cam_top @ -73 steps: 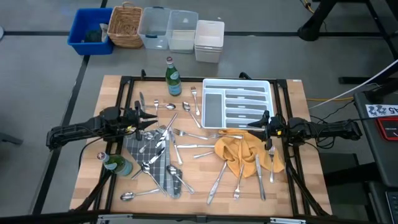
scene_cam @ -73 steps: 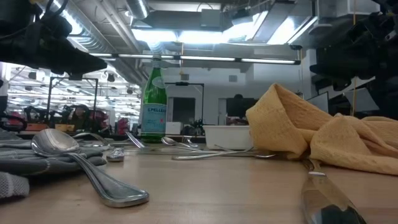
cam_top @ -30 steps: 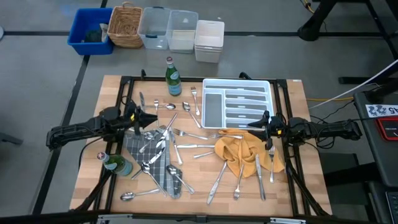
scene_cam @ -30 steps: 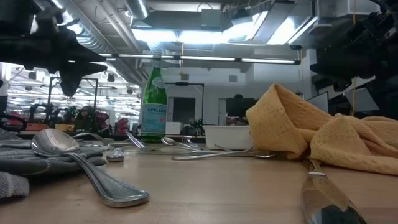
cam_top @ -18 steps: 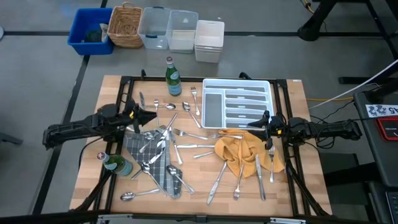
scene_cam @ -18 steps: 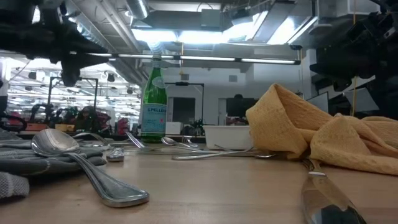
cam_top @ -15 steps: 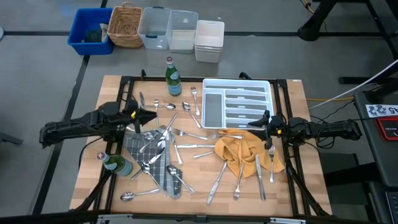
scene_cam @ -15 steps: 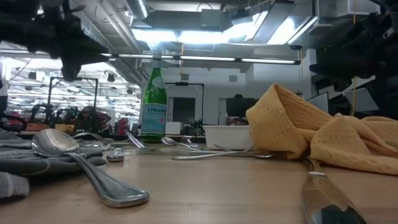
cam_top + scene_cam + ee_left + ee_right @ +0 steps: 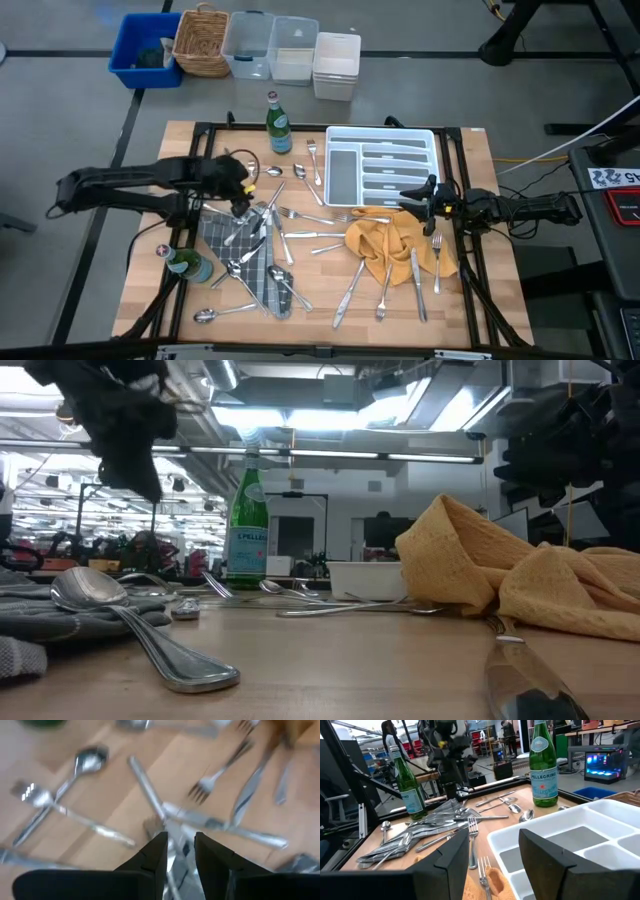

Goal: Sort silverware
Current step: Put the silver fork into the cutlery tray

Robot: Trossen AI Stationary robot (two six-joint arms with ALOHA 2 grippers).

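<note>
1. Wooden worktop (image 9: 480, 200) on a grey floor; bins and a basket sit beyond its upper edge, workshop room behind in the low view.
2. Silverware (image 9: 300, 235) scattered across the middle of the overhead frame: a heap on a grey cloth (image 9: 215, 240) at centre left, loose forks and spoons in the centre, more pieces on and around a yellow cloth (image 9: 385, 245) at lower right.
3. White tray (image 9: 345, 135) at upper centre-right, just beside a green bottle (image 9: 278, 128); no pieces lie in its narrow slots yet. A second bottle (image 9: 190, 265) stands at lower left.
4. Left hand (image 9: 238, 195) points down over the upper edge of the grey-cloth heap, fingers a narrow gap apart, nothing in them; its wrist view shows a knife handle (image 9: 145, 787) and a fork (image 9: 217, 775) right below.
5. Right hand (image 9: 408, 197) waits at the tray's lower edge, above the yellow cloth, fingers part open, empty.
6. Step, as I read it: left hand picking one piece from the heap.
7. To do it well: centre on a single handle lying free of the others, fingers across its width, come straight down.
8. Risk: crossed pieces may lift together, or the cloth may snag; choose a top piece.
</note>
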